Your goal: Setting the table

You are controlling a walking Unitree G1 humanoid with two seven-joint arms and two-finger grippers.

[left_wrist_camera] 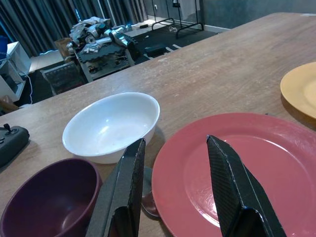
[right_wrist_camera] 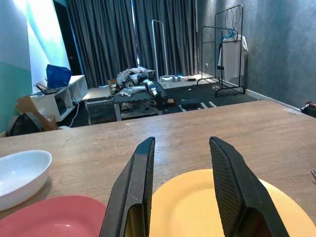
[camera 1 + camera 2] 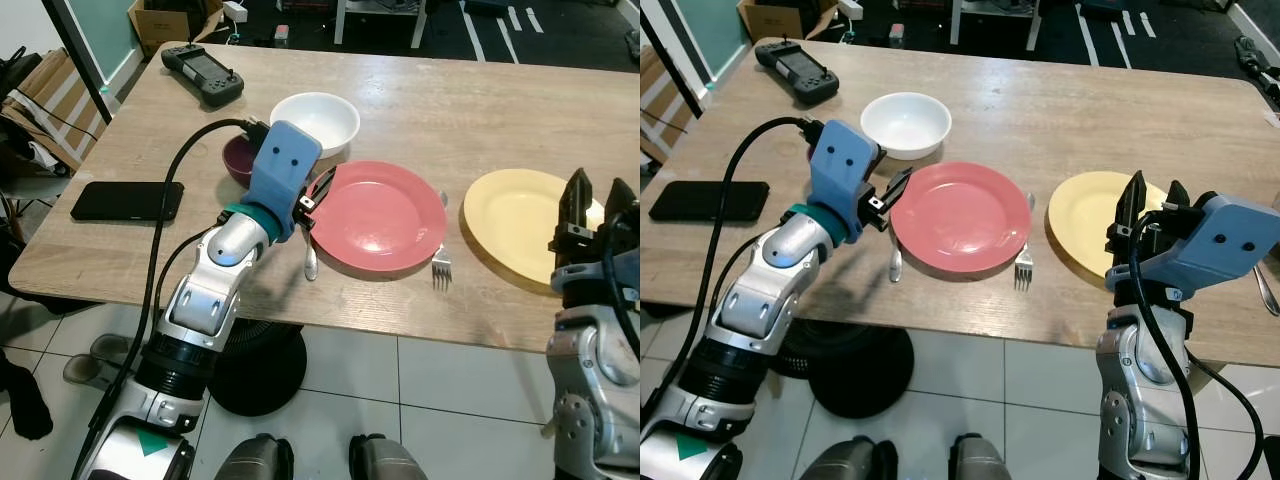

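Observation:
A red plate (image 3: pixel 378 217) lies near the wooden table's front edge, with a spoon (image 3: pixel 310 262) at its left and a fork (image 3: pixel 442 262) at its right. A yellow plate (image 3: pixel 515 225) lies to the right of the fork. Behind the red plate sit a white bowl (image 3: pixel 316 122) and a purple bowl (image 3: pixel 240 158). My left gripper (image 3: pixel 318 195) hovers open over the red plate's left rim, holding nothing. My right gripper (image 3: pixel 1152 200) stands open above the yellow plate's near right part, also with nothing between its fingers.
A black phone (image 3: pixel 127 201) lies at the table's left front, and a black handheld controller (image 3: pixel 203 73) at the far left corner. Another spoon (image 3: pixel 1265 290) lies at the far right. The far half of the table (image 3: pixel 480 100) is bare wood in its middle and right.

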